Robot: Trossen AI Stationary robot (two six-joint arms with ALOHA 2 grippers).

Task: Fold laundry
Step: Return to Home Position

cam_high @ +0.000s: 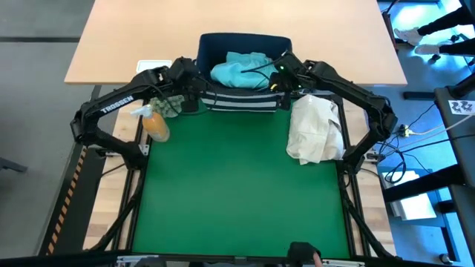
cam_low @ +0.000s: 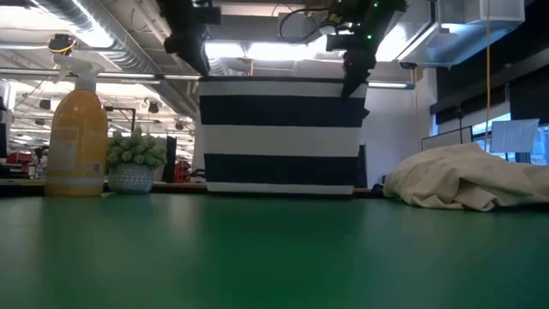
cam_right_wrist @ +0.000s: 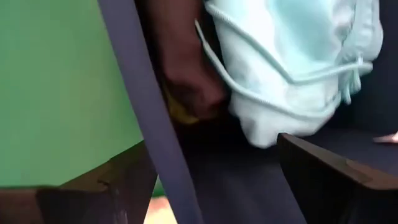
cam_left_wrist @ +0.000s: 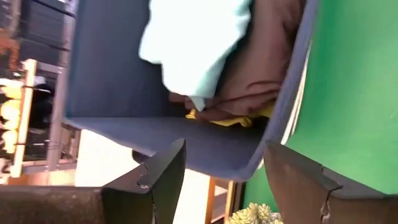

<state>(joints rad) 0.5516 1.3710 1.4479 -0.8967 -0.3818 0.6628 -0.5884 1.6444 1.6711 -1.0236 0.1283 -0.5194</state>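
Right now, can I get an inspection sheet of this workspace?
Surface: green mat; no spills seen.
Job's things: turquoise garment on top in the navy bin; dark brown garment and yellow garment beneath.
Clutter: cream cloth bundle, orange spray bottle, small potted plant.
End effectors: left end effector and right end effector open, one at each side of the bin.
Cables: a cable crosses over the bin; floor cables at the right.
Surroundings: wooden table, a person's legs.
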